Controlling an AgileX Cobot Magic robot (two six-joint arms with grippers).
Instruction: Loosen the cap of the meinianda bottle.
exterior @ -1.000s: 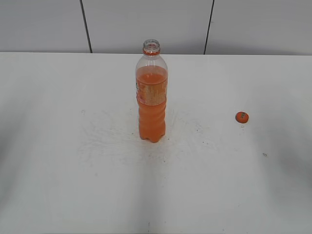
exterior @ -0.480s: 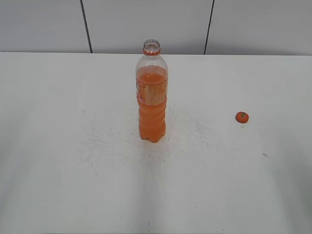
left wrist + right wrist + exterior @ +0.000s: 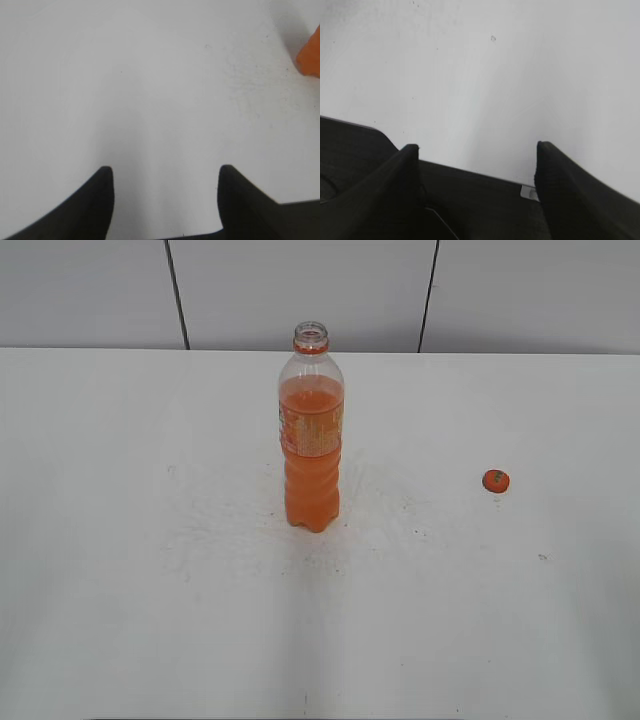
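The meinianda bottle [image 3: 312, 435] stands upright in the middle of the white table [image 3: 150, 590], its mouth open with only the orange neck ring on it. An orange edge of it shows at the right border of the left wrist view [image 3: 311, 56]. The cap [image 3: 496, 480] lies on the table far to the right of the bottle. Neither arm shows in the exterior view. My left gripper [image 3: 165, 172] is open and empty above bare table. My right gripper [image 3: 476, 147] is open and empty over the table's near edge.
A grey panelled wall [image 3: 300, 290] runs behind the table. A dark surface [image 3: 470, 200] lies below the table's edge in the right wrist view. Faint scuff marks [image 3: 200, 530] ring the bottle's base.
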